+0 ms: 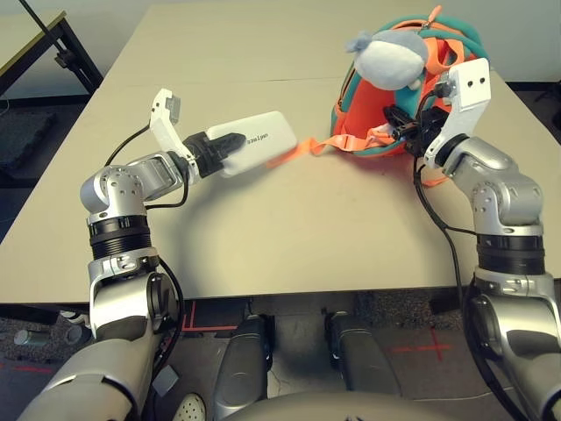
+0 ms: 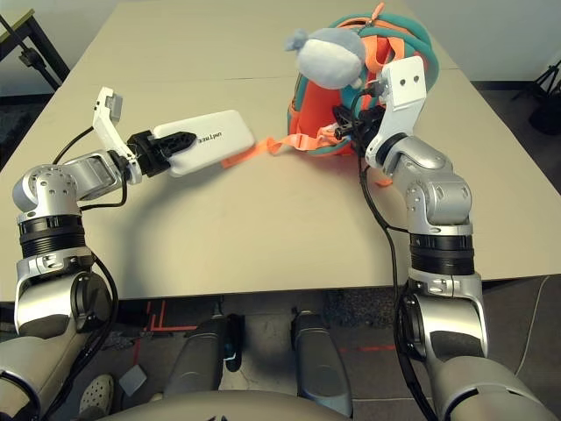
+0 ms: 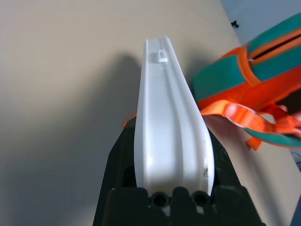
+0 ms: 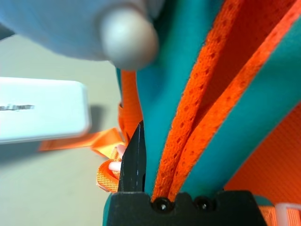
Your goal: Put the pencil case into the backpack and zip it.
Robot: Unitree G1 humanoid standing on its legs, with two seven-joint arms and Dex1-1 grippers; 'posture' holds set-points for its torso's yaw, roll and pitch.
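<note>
My left gripper (image 1: 230,143) is shut on the near end of the white pencil case (image 1: 259,139), holding it just above the table with its lettering up. In the left wrist view the pencil case (image 3: 171,132) runs edge-on between the black fingers. The orange and teal backpack (image 1: 372,118) stands at the right, a grey plush piece (image 1: 394,57) on its upper part. An orange strap (image 1: 302,147) trails from it to under the case's far end. My right gripper (image 1: 401,123) is shut on the backpack's teal and orange edge (image 4: 188,141) at its right side.
The beige table (image 1: 263,237) carries nothing else. A second table with black legs (image 1: 61,44) stands beyond the far left corner. Black cables (image 1: 434,210) hang along my right forearm.
</note>
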